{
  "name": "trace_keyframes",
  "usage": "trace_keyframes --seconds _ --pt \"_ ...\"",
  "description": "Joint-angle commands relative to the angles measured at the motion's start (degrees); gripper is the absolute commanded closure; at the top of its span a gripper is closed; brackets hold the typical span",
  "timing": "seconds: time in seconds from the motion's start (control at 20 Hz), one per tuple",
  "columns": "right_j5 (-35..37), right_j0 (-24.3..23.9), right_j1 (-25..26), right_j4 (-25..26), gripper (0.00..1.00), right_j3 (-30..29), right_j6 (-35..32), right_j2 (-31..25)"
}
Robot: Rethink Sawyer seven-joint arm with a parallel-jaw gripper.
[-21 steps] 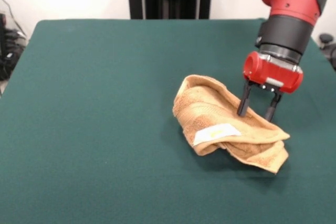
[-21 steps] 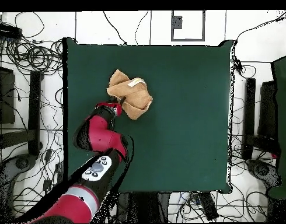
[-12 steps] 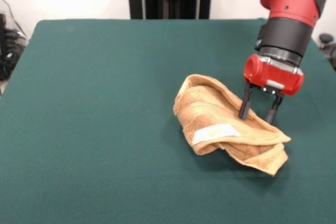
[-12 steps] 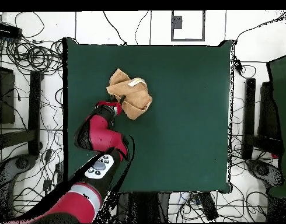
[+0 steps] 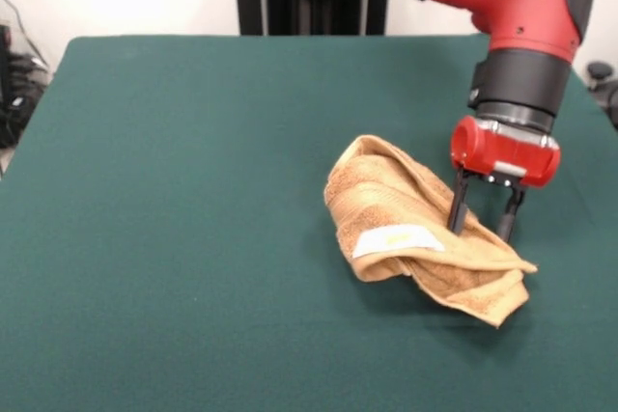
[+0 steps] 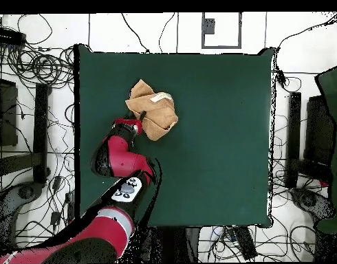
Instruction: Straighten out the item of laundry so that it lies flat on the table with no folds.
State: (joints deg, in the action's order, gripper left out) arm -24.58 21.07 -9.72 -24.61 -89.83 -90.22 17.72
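The crumpled towel (image 5: 415, 238) lies under the tool (image 5: 481, 227), whose spread prongs straddle its edge.

In the front view the towel (image 5: 425, 238) lies bunched on the table (image 5: 174, 238), toward four o'clock from the table's middle. Its tag (image 5: 398, 240) sits on the towel's upper fold, at about eight o'clock from the gripper (image 5: 480, 225). The gripper stands over the towel's three o'clock side, jaws apart, one on each side of a raised fold.
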Motion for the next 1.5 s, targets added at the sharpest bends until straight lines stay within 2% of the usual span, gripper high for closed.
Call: trace_keyframes --seconds 0.05,0.95,1.3,1.5 --pt "-4.2 -1.3 1.0 1.7 0.0 -0.2 -18.1 -10.5" --pt "-11.0 -3.2 0.3 2.6 0.0 -1.5 -18.7 -13.2" --pt "-9.4 -2.0 0.3 -0.4 0.0 -1.9 -15.9 -11.7" --pt "-7.3 -0.1 0.9 -4.8 0.0 -1.9 -12.8 -9.2"
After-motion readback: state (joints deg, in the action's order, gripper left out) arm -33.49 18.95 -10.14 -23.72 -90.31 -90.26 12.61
